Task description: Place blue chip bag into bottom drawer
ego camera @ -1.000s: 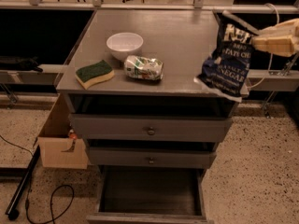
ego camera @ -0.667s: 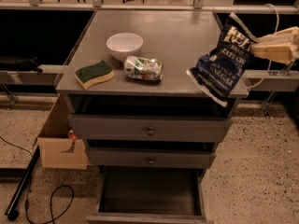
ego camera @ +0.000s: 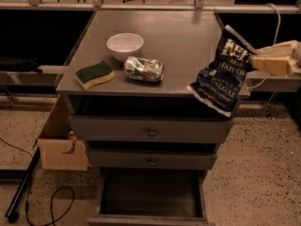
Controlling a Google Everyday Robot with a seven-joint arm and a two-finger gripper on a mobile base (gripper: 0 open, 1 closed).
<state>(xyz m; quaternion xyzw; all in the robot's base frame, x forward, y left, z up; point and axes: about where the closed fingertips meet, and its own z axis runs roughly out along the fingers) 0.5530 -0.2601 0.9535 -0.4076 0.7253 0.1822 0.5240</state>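
Navy foil first: we record the blue chip bag (ego camera: 220,76) clamped at its upper edge by the cream hand (ego camera: 256,60), which sits just off the right edge of the counter (ego camera: 188,32). The bag slants down and away from the hand, its lower end overhanging the counter's front corner. The bottom drawer (ego camera: 150,197) stands pulled out well below the hand, dark inside exposed from above. Beyond the bag from the hand lie a shiny packet (ego camera: 144,69), a white bowl (ego camera: 124,45) and a sponge (ego camera: 94,74) near the front edge.
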